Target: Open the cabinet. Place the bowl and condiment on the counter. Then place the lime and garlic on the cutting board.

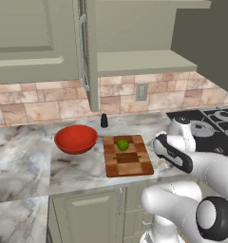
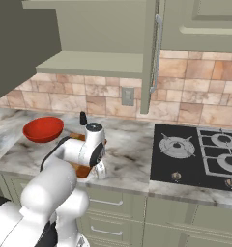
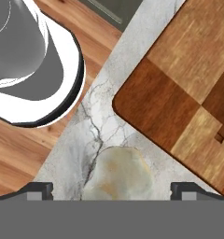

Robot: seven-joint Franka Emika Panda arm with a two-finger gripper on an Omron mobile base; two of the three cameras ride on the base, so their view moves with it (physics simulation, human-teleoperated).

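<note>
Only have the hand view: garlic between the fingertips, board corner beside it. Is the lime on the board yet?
Observer: Yes. The lime sits on the cutting board, near its far edge.
Operator: And the other two items?
Observer: Both are on the counter. The bowl is left of the board, and the condiment stands upright behind them, toward the wall.
Operator: Doors up top?
Observer: The cabinet has both doors swung open.
</note>
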